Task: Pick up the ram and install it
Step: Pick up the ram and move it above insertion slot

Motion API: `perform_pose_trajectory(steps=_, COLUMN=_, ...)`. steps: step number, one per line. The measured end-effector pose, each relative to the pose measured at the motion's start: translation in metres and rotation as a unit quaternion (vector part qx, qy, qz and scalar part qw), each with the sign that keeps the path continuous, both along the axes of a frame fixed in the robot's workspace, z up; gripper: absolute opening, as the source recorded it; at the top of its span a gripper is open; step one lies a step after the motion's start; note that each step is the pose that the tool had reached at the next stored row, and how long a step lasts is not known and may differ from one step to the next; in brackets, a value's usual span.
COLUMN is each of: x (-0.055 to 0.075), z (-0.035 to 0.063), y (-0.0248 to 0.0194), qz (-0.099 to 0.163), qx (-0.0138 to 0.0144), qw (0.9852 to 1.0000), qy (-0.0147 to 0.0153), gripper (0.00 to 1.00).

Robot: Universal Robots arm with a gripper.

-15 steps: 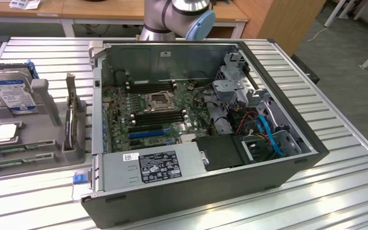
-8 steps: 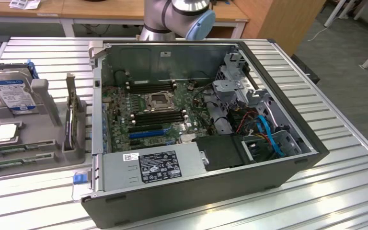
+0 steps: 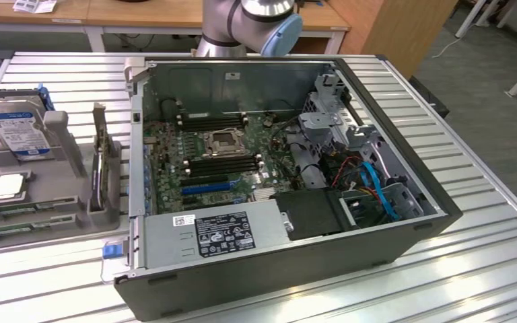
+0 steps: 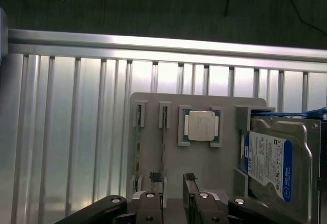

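Ram (image 4: 163,150) on edge, long axis along tray (image 4: 204,165) slot.

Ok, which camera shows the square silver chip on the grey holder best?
The wrist view: it looks straight down on the silver chip, whole and unobstructed in its grey holder. The exterior view shows it at a slant, near that view's left edge, next to the hard drive.

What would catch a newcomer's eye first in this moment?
The open computer case dominates the exterior view, on a slatted table, motherboard exposed. On that view's left, a grey holder carries a blue-labelled hard drive, a silver CPU chip and ram sticks. The open end effector hovers over that holder.
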State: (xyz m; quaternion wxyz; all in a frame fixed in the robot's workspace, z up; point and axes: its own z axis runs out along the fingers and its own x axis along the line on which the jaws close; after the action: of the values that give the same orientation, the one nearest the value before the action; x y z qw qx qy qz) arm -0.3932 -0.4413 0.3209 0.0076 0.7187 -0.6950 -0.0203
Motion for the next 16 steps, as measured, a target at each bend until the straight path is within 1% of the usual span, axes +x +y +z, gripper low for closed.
perform_pose_trajectory(steps=16, x=0.0, z=-0.0127, y=0.0, qz=0.0, qx=0.0, qw=1.0, qy=0.0, gripper=0.3)
